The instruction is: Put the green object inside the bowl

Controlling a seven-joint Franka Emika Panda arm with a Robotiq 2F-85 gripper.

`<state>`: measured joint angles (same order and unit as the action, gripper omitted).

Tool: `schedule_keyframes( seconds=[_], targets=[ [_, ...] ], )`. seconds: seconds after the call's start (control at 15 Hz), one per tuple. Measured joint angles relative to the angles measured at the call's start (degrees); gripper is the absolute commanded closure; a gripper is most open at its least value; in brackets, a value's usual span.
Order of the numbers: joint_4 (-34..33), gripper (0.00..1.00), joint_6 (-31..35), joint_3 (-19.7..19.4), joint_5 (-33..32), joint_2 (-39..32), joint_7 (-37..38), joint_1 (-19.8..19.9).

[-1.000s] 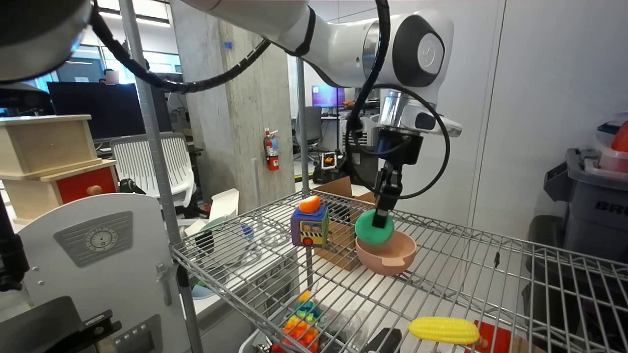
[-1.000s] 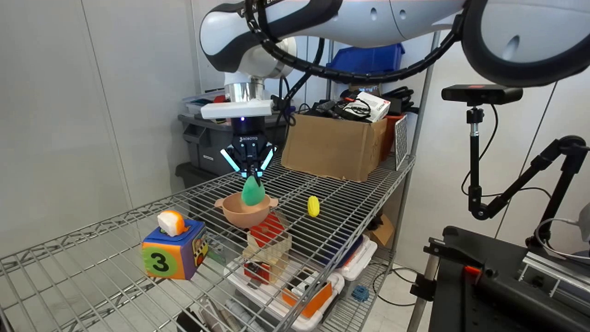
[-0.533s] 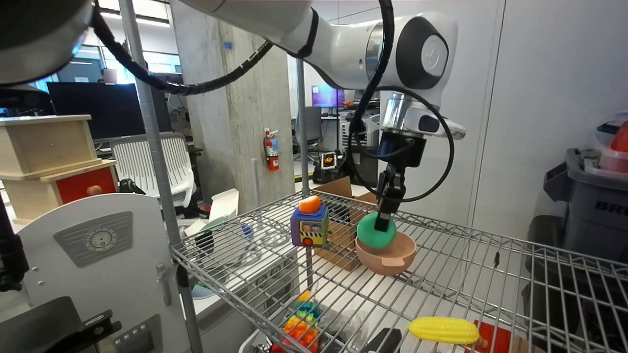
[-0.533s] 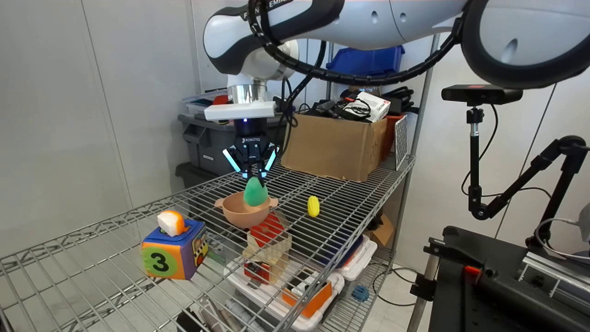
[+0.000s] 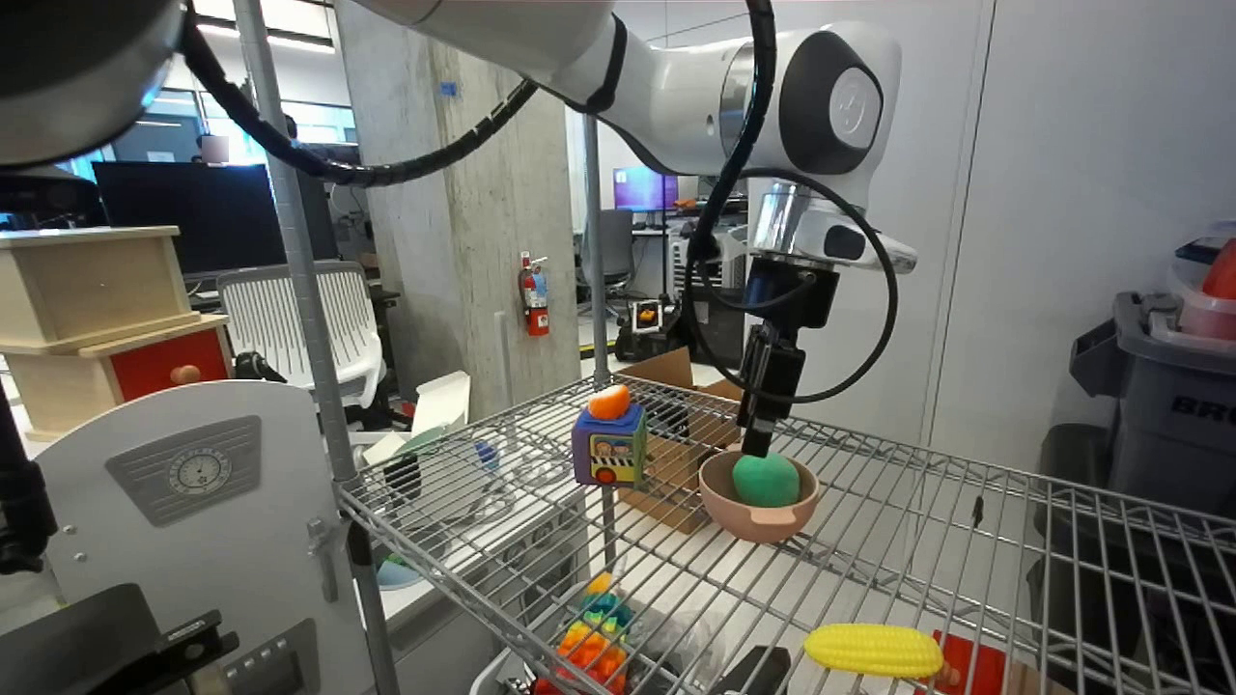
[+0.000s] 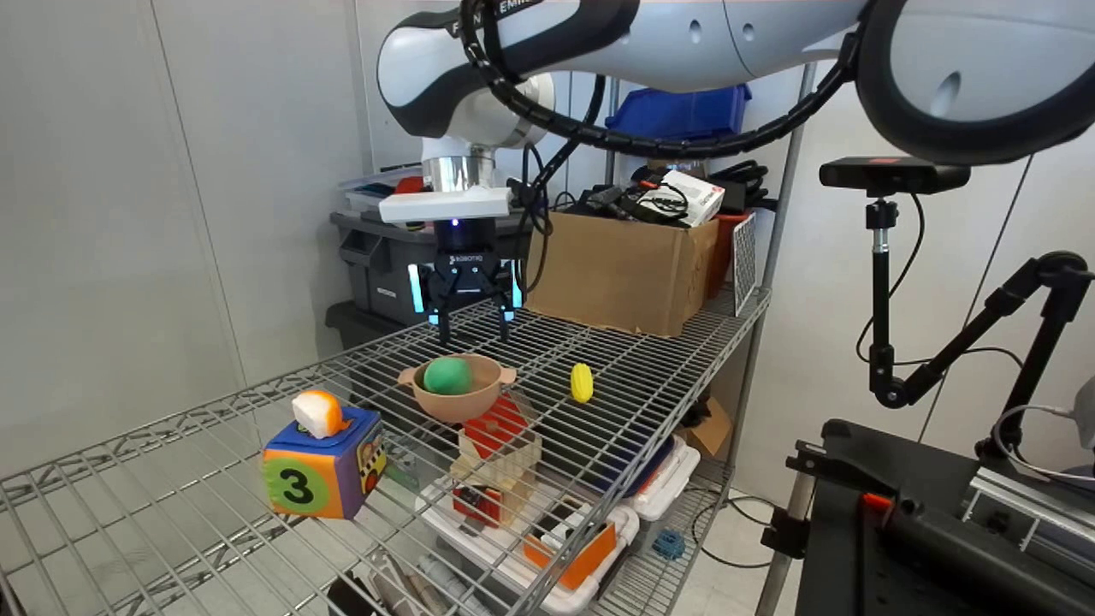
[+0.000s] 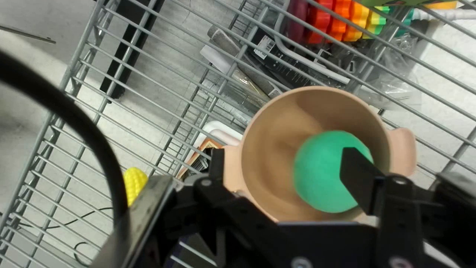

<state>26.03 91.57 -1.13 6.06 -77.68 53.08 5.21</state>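
The green object (image 6: 447, 376), smooth and rounded, lies inside the pinkish-tan bowl (image 6: 458, 407), which stands upright on the wire shelf. From above, in the wrist view, the green object (image 7: 319, 175) sits toward the right side of the bowl (image 7: 271, 149), and one black finger (image 7: 357, 175) covers part of it. Just above the bowl hangs my gripper (image 6: 474, 332), its fingers spread wide and nothing held between them. An exterior view shows a fingertip (image 5: 758, 442) over the back of the bowl, with the green object below it.
A colourful cube (image 6: 325, 470) with an orange-and-white piece (image 6: 318, 414) on top shares the shelf. A yellow corn-shaped toy (image 5: 874, 650) lies there too. Farther along the shelf stands a cardboard box (image 6: 607, 269) full of cables. A black cable (image 5: 893, 290) loops beside the gripper.
The fingers have spread apart and let go of the green object. It has dropped from between them into the bowl. Earlier the arm shifted slightly; the bowl stays in place.
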Motion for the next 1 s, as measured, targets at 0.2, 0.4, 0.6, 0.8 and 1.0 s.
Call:
schedule_keyframes(
  seconds=[0.2,0.4,0.6,0.8,1.0],
  targets=[
    [0.0,0.0,0.0,0.0,0.0,0.0,-0.1,0.0],
    [-0.1,0.0,-0.5,0.0,0.0,0.4,-1.0,0.1],
    [-0.1,0.0,-3.7,0.1,0.0,1.7,-3.3,0.2],
    [0.0,0.0,-4.2,0.1,0.0,2.0,-3.7,0.3],
    [0.1,0.0,-4.2,0.2,0.0,2.0,-3.8,0.3]
  ],
)
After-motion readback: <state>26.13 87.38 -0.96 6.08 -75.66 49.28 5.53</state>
